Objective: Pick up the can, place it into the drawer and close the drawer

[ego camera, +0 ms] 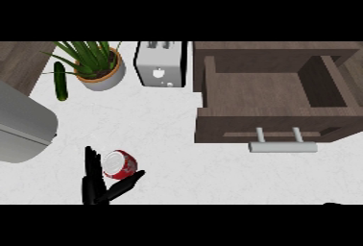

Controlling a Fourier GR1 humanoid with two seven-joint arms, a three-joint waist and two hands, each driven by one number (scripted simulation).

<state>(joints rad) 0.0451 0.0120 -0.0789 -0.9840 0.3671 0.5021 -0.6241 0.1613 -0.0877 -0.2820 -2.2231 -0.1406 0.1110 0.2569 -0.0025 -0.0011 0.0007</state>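
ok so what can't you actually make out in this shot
All in the head view:
- The can's lower side is hidden by the left hand. I cannot tell whether the hand grips it or only touches it.
- The right hand is likely the dark sliver at the lower edge, with the rest cut off.
- The grey appliance is cut off by the left edge, so I cannot identify it.

The white counter (pixel 170 139) bears a potted plant (pixel 99 72), cucumber (pixel 61 82), toaster (pixel 162 65) and open drawer (pixel 212 126).
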